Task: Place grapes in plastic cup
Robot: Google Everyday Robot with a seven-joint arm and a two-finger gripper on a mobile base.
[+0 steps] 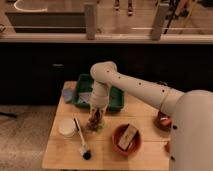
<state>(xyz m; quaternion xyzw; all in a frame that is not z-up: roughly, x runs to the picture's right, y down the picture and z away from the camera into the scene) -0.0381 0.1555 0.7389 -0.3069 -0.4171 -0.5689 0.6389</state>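
My gripper (94, 118) hangs down at a tilt from the white arm, over the middle of the wooden table (60, 155). Its tip is right at the mouth of the translucent light-green plastic cup (96, 127), which stands upright in front of the green tray. The dark grapes (92, 123) show as a small dark bunch at the gripper's tip, at or just inside the cup's rim. I cannot tell whether the bunch is still held or rests in the cup. The gripper hides most of the cup.
A green tray (114, 100) lies behind the cup, with a blue-grey cup (67, 94) to its left. A white round container (66, 128) and a black-and-white brush (81, 144) lie to the left. An orange bowl (120, 148) holding a tan item sits right; another bowl (163, 121) stands far right.
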